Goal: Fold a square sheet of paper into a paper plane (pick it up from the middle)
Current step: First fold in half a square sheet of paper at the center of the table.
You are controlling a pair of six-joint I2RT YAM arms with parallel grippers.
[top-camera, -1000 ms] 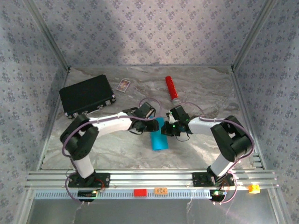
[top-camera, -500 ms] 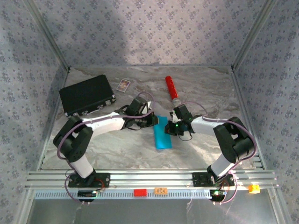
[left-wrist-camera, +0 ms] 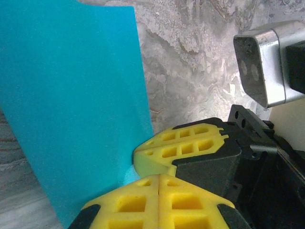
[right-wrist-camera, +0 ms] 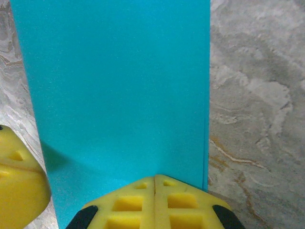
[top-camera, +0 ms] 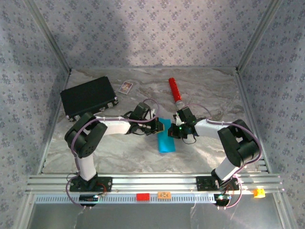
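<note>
The square sheet of paper [top-camera: 166, 141] lies on the table as a narrow cyan-blue strip folded lengthwise. Both grippers meet at its far end. My left gripper [top-camera: 163, 126] reaches in from the left and is shut, its yellow tips [left-wrist-camera: 158, 177] at the paper's [left-wrist-camera: 71, 95] edge; whether a layer is pinched cannot be told. My right gripper [top-camera: 172, 132] comes from the right, also shut, its tips [right-wrist-camera: 155, 179] resting on the paper [right-wrist-camera: 119, 86] near its right edge. The right gripper's yellow fingers [left-wrist-camera: 181, 148] sit just beyond the left tips.
A black rectangular case [top-camera: 88, 98] sits at the back left, with a small white card [top-camera: 126, 87] beside it. A red cylinder [top-camera: 175, 91] lies behind the grippers. Patterned walls enclose the marble table [top-camera: 119, 152] on three sides.
The left gripper went from open to shut and shifted right onto the paper's far end. The strip shifted slightly. The right gripper stayed shut and shifted slightly right.
</note>
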